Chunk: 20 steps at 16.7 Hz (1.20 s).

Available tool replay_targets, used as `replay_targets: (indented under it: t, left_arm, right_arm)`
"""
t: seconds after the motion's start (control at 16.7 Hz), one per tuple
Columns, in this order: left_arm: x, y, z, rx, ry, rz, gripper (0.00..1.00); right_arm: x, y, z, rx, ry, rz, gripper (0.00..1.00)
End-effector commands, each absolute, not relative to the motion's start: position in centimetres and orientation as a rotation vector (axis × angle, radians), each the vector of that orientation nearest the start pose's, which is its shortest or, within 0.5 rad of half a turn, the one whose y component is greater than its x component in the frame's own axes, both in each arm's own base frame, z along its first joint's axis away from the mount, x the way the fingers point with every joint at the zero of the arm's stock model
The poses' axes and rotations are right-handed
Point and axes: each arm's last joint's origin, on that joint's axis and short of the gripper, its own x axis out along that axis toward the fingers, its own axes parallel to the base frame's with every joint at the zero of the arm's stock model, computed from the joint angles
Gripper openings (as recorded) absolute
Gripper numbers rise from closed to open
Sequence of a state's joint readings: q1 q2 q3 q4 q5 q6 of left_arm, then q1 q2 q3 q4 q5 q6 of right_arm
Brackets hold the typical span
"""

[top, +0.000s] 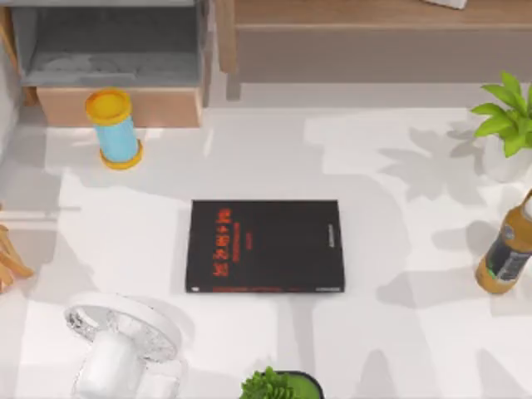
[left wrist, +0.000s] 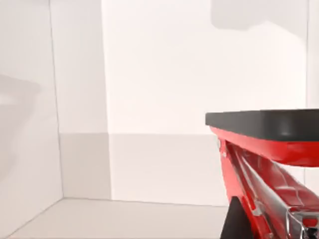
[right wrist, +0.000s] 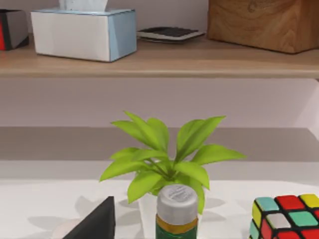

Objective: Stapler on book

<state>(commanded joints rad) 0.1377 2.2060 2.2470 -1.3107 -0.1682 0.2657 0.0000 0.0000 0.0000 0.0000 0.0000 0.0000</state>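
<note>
The black book [top: 265,246] lies flat at the frame's centre on the bench [top: 399,332]. The red stapler [left wrist: 269,174] sits close before the left wrist camera; the left tool grips it.

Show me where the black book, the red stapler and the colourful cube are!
book [top: 266,246]: top view, middle of its black cover.
stapler [left wrist: 259,172]: left wrist view, its red side.
colourful cube [right wrist: 286,217]: right wrist view, its upper face.

Book [top: 264,246]: large, flat, rectangular, black cover with red lettering and a thin red line along its near edge. Lies closed and face up, squarely placed near the middle of the tabletop, nothing on its cover. Stapler [left wrist: 269,174]: bright red body, black upper surface, metal channel visible, seen close in the left wrist view.
</note>
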Motion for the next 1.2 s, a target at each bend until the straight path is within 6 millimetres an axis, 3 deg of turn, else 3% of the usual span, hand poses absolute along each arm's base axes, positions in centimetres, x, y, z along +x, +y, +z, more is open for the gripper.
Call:
replay_targets:
  t: [0.3, 0.54, 0.78, 1.02, 1.2]
  left_arm:
    - [43.3, -2.9, 28.0, 0.222, 1.335, 0.049, 0.0]
    - [41.1, -12.6, 25.0, 0.181, 1.385, 0.0, 0.0]
    - [37.5, -21.0, 21.7, 0.113, 1.428, -0.003, 0.0]
    - [34.1, -26.5, 19.4, 0.057, 1.457, 0.004, 0.0]
    - [33.1, -27.8, 18.7, 0.045, 1.468, 0.006, 0.0]
  right_arm:
    - [10.6, -0.1, 16.0, 0.0, 0.0, 0.0, 1.0]
    - [10.6, -0.1, 16.0, 0.0, 0.0, 0.0, 1.0]
    - [10.6, -0.1, 16.0, 0.0, 0.0, 0.0, 1.0]
    - [10.6, -0.1, 16.0, 0.0, 0.0, 0.0, 1.0]
    - [10.6, -0.1, 16.0, 0.0, 0.0, 0.0, 1.0]
